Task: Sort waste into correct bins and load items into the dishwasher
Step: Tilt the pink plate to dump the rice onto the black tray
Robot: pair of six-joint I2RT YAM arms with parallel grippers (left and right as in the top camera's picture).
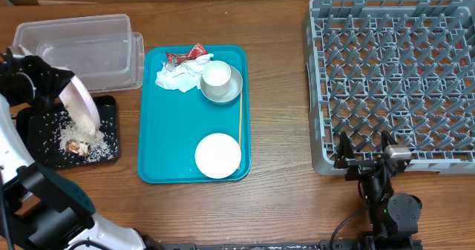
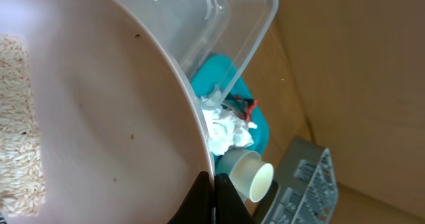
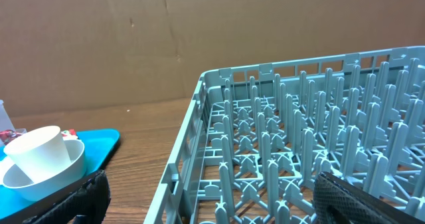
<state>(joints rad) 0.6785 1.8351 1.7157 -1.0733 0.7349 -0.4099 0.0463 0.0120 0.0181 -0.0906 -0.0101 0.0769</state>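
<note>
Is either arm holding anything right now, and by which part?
Left gripper pinches the large pale pink round plate by its rim; right gripper holds nothing.

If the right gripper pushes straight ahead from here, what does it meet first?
Most likely the dish rack: its pegs and far wall stand directly ahead of the open right gripper. The bowl and cup sit off to the left, seemingly outside that line.

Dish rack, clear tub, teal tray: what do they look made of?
Dish rack: looks like grey moulded plastic with a matt finish; the lattice and pegs seem to be one piece.
Clear tub: transparent glossy plastic; the table shows through its walls.
Teal tray: probably plastic, smooth with a slight sheen and a rounded moulded rim, though a coated material can't be ruled out.
</note>
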